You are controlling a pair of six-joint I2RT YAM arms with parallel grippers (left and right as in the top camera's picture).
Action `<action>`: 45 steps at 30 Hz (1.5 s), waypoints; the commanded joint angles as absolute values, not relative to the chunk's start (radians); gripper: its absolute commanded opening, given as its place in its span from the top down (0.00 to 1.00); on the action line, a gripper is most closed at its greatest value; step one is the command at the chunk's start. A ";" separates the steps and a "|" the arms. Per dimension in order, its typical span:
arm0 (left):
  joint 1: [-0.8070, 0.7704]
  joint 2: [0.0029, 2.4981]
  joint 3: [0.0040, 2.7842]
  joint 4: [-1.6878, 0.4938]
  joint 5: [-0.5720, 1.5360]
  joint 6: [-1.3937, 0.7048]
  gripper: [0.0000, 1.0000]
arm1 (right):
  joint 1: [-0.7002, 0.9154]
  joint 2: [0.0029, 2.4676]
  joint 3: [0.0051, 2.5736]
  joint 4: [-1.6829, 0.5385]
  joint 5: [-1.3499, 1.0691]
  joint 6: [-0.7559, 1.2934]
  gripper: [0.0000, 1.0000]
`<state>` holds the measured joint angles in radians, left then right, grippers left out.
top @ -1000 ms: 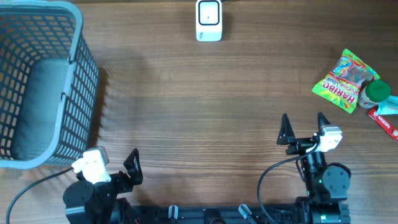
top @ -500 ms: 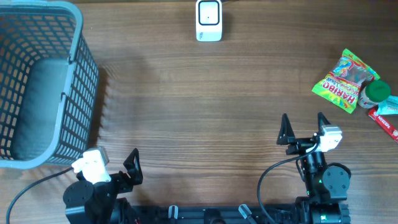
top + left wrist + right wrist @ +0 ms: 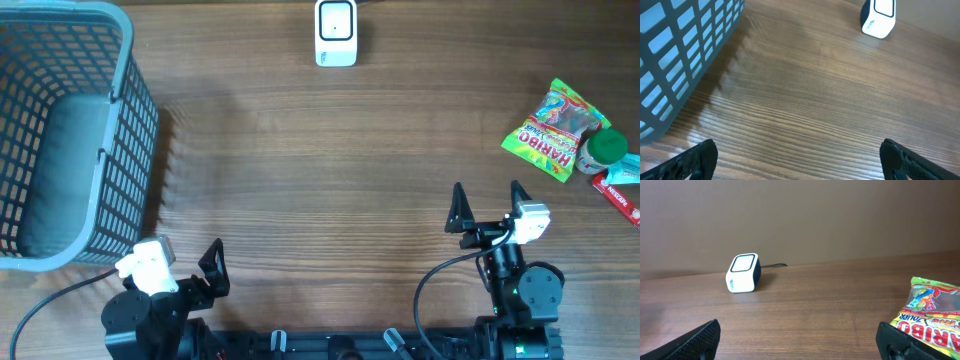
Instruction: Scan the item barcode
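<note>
left gripper [image 3: 799,160] held wide apart and empty, well above the table beside the grey basket [image 3: 120,110]; right gripper [image 3: 487,195] also spread apart, nothing clamped; haribo bag [image 3: 556,128] laid flat at the right side of the wooden table [image 3: 330,160], well apart from the white scanner [image 3: 336,32] at the far edge

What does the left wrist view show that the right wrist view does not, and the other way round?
Only the left wrist view shows the grey basket, along its left side. Only the right wrist view shows the Haribo bag, at its lower right, and the cable behind the scanner. Both show the white scanner standing on the wooden table.
</note>
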<state>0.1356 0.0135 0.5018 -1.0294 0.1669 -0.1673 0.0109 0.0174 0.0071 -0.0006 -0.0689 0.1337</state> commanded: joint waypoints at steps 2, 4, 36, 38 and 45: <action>0.128 0.006 0.501 -1.026 0.182 -0.176 0.00 | 0.013 0.004 0.005 0.002 -0.049 0.131 0.00; 0.128 0.006 0.501 -1.026 0.182 -0.176 0.00 | 0.013 0.005 0.005 0.002 -0.049 0.131 0.00; -0.022 0.004 0.019 -0.092 0.189 0.019 0.00 | 0.013 0.004 0.005 0.002 -0.049 0.131 0.00; -0.022 0.004 0.018 -0.088 0.189 0.019 0.00 | 0.013 0.004 0.005 0.002 -0.049 0.131 0.00; -0.022 0.004 0.006 -0.065 0.177 -0.008 0.00 | 0.013 0.004 0.005 0.002 -0.049 0.131 0.00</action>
<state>-0.0151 0.0120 0.0196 -0.0700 0.2058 -0.0044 0.0109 0.0154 0.0067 -0.0006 -0.0662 0.1337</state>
